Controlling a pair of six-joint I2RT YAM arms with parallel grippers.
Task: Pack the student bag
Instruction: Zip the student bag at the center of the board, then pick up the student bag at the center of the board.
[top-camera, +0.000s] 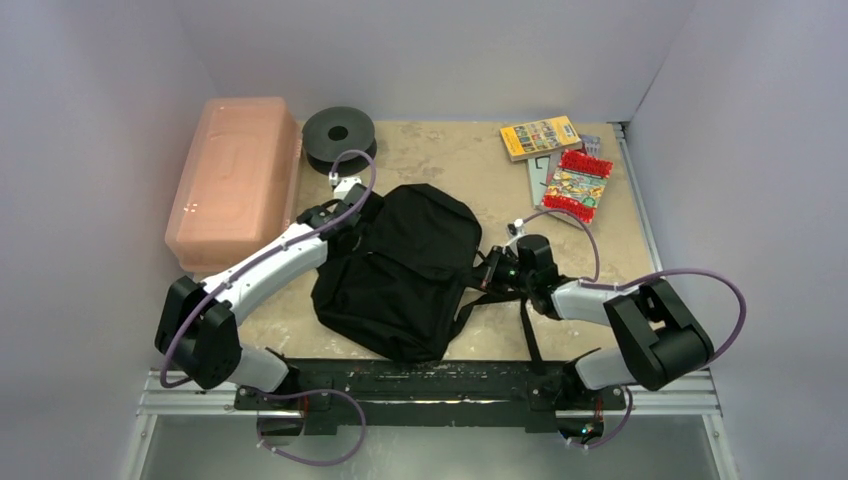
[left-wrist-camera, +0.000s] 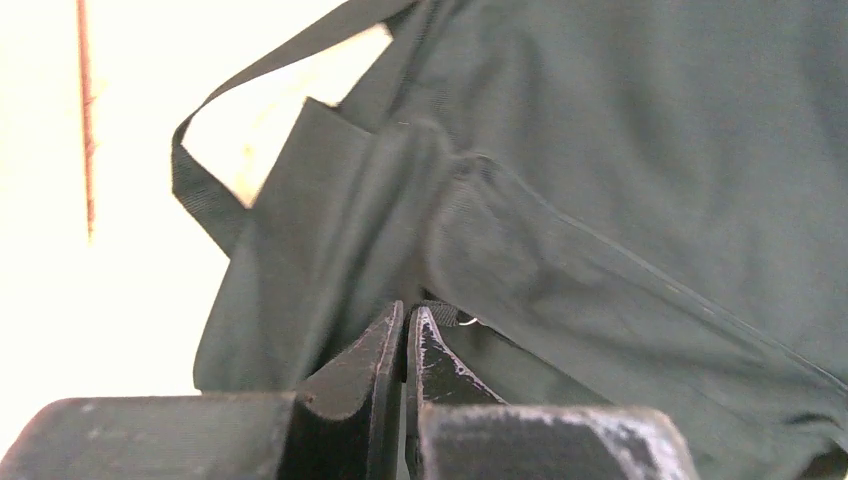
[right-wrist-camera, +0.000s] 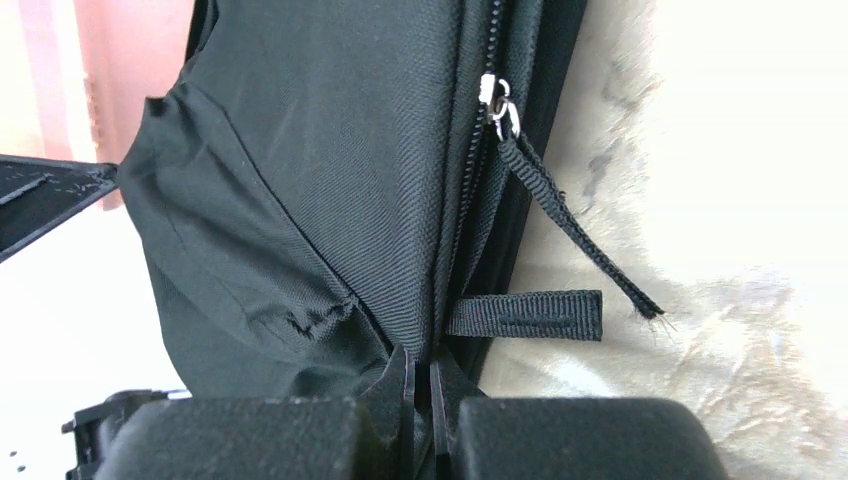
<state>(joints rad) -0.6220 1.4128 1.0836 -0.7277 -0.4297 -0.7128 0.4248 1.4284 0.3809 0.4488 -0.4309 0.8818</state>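
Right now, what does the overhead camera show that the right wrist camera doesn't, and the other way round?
Only the overhead view: a black round spool and a yellow booklet at the far side of the beige table. Only the right wrist view: a small silver zipper slider with its black webbing pull tab. Both: the soft black fabric backpack, with the right gripper shut on its edge.

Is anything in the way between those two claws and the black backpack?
Nothing visible. The left gripper and right gripper both sit closed right against the student bag, seemingly pinching its fabric on either side.
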